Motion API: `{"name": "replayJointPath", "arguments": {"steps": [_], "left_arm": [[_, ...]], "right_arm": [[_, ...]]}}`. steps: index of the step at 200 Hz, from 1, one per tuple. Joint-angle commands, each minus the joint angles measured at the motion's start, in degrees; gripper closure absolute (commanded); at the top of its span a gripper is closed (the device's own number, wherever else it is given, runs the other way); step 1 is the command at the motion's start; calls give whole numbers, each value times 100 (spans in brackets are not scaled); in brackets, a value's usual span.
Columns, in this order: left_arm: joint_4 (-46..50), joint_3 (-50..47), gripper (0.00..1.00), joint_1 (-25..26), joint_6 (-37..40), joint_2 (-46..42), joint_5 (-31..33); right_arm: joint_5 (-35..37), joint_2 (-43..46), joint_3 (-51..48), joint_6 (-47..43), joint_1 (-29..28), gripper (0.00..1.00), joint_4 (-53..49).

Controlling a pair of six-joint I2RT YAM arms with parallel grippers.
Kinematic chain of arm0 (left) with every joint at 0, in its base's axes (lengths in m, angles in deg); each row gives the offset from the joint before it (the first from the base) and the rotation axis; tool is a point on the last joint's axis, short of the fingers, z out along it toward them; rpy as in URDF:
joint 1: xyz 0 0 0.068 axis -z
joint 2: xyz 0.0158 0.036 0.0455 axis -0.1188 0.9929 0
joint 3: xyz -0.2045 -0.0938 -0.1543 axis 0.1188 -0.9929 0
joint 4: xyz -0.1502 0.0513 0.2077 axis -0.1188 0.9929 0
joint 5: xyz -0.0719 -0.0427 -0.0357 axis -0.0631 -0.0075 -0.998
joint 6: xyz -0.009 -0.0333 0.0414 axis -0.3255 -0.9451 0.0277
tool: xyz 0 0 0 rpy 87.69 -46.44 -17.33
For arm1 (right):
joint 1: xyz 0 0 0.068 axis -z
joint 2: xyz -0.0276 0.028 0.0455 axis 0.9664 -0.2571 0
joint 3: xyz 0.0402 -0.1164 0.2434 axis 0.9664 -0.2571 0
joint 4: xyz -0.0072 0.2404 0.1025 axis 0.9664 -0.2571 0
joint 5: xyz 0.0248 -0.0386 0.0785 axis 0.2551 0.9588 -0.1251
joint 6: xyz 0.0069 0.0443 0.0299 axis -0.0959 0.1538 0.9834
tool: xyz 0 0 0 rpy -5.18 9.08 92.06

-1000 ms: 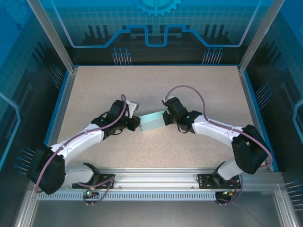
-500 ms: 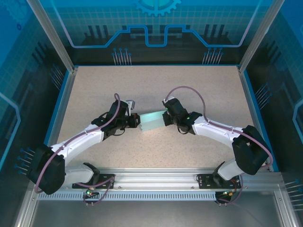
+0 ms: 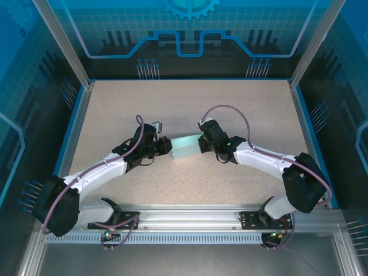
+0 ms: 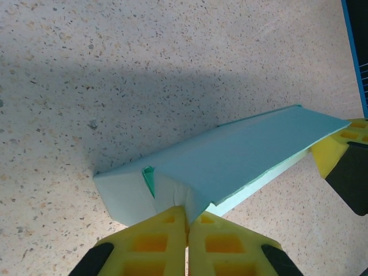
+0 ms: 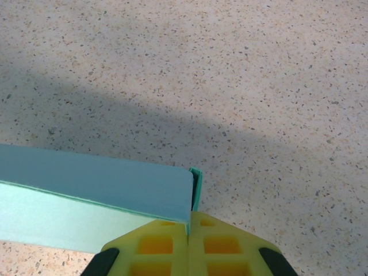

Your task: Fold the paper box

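Observation:
The paper box (image 3: 185, 148) is a small pale-blue card box, partly folded, held up above the speckled table between the two arms. My left gripper (image 3: 168, 147) is shut on its left end; in the left wrist view the yellow fingertips (image 4: 187, 215) pinch a creased flap of the paper box (image 4: 230, 161). My right gripper (image 3: 201, 144) is shut on the right end; in the right wrist view the closed fingertips (image 5: 188, 225) clamp the corner edge of the paper box (image 5: 98, 190), with a darker teal inner tab beside it. The right gripper's fingers (image 4: 336, 150) show at the far end in the left wrist view.
The speckled table (image 3: 190, 106) is ringed by a blue border and an aluminium frame (image 3: 190, 215) at the near edge. Open table surface lies behind and in front of the box.
The left gripper has shifted slightly toward the box and squeezed fully shut on its left flap. The right arm and the box have barely moved.

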Motion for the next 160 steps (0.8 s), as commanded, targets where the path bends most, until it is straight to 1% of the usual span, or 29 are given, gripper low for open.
{"name": "replayJointPath", "arguments": {"steps": [1, 38, 156, 160], "left_arm": [[-366, -94, 90, 160, -229, -2, -47], [-419, -100, 90, 217, -348, 26, 26], [-1076, -470, 93, 217, -1088, -71, 80], [-1080, -470, 94, 215, -1103, -71, 80]], "right_arm": [[-258, -70, -200, 13, -135, 98, -497], [-235, -54, -200, 5, -135, 98, -518], [-227, -22, -200, 39, -135, 98, -506], [-227, -19, -335, 40, -129, 98, -494]]}}
